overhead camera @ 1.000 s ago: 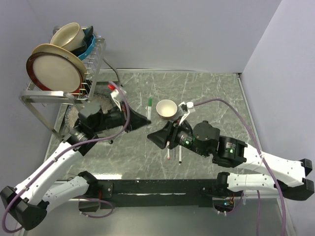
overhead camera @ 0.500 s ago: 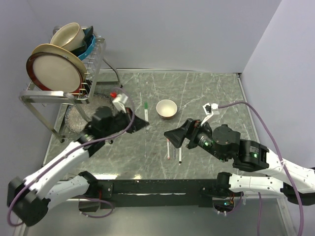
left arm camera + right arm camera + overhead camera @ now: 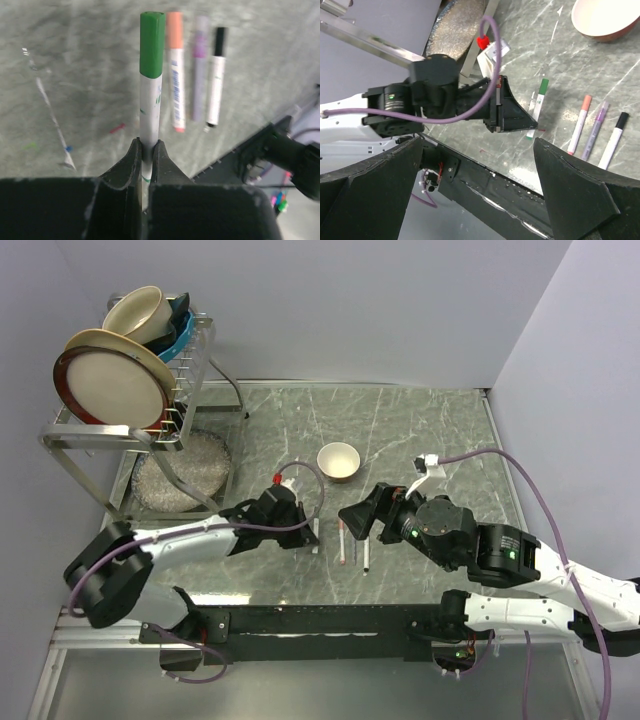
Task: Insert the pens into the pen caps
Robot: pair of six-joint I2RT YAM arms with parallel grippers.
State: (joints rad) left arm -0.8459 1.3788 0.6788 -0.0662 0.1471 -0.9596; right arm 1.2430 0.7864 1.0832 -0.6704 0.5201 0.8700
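Dish rack (image 3: 130, 430): upper left of the overhead view, standing on the grey-green marbled bench (image 3: 440, 420). It holds a big cream plate (image 3: 108, 385) on edge, with bowls stacked behind it.
Glittery round mat (image 3: 185, 475): lies flat at the foot of the rack, partly under its frame.
Left gripper (image 3: 146, 150): reaches low across to the middle of the overhead view. Its jaws are clamped on the white barrel of the green pen.
Green pen (image 3: 149, 107): sticks straight out past the jaws toward the top of the left wrist view. Whether it touches the bench cannot be told.
Green cap (image 3: 152, 45): sits on the far end of that pen.
Cream bowl (image 3: 338, 461): upright, just above centre in the overhead view, apart from the pens and both arms.
Orange-capped pen (image 3: 175, 75): lies flat just right of the green pen and parallel to it.
Lilac pen (image 3: 200, 70): blurred, just beside the orange-capped one and parallel to it.
Black-capped pen (image 3: 216, 75): rightmost of the row, just beside the lilac one.
Right gripper (image 3: 350, 522): right of centre in the overhead view, pointing left, near the loose pens. Its jaws stand wide apart with nothing between them. Its wrist view looks out between them at the left arm and the row of pens.
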